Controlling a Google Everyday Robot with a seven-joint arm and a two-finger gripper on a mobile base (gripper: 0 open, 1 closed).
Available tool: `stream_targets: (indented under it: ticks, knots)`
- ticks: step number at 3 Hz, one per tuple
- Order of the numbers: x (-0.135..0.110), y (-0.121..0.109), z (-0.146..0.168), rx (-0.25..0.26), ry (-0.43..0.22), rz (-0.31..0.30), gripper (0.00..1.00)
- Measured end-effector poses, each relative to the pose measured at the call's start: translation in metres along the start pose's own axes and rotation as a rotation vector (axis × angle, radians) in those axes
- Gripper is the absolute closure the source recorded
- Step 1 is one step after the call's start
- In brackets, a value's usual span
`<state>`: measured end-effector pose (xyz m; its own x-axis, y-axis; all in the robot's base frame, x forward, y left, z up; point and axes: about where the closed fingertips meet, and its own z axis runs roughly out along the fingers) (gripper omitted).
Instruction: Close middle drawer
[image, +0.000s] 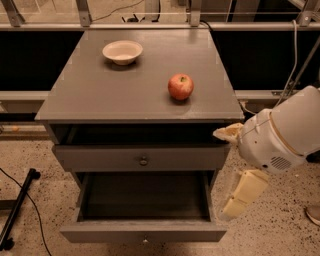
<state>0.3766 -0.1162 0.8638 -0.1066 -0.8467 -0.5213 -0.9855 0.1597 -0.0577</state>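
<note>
The grey cabinet (90, 95) has its middle drawer (142, 231) pulled far out at the bottom of the view. Its deep box is empty and its small dark knob (145, 240) sits at the lower edge. The uppermost drawer (100, 159), with the same kind of knob, stands slightly out above it. My gripper (220, 172) is at the cabinet's right side, beside the open middle drawer and clear of it. It is open and empty, with one cream finger (227, 132) near the cabinet top's corner and the other (244, 192) lower down.
A red apple (180, 86) and a white bowl (122, 52) sit on the cabinet top. A black stand and cable (17, 210) lie on the speckled floor at left. A cable (295, 65) hangs at right. A rail and dark panels run behind.
</note>
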Motion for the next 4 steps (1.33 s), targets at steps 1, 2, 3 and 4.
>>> stream_targets:
  ticks: [1,2,3,4]
  knots:
    - [-0.002,0.002,0.005,-0.029,0.005,-0.008,0.00]
    - [-0.013,0.012,0.038,-0.070,0.015,-0.097,0.00]
    - [-0.014,0.025,0.078,-0.110,0.015,-0.175,0.00]
    - [-0.010,0.034,0.112,-0.136,0.031,-0.222,0.00]
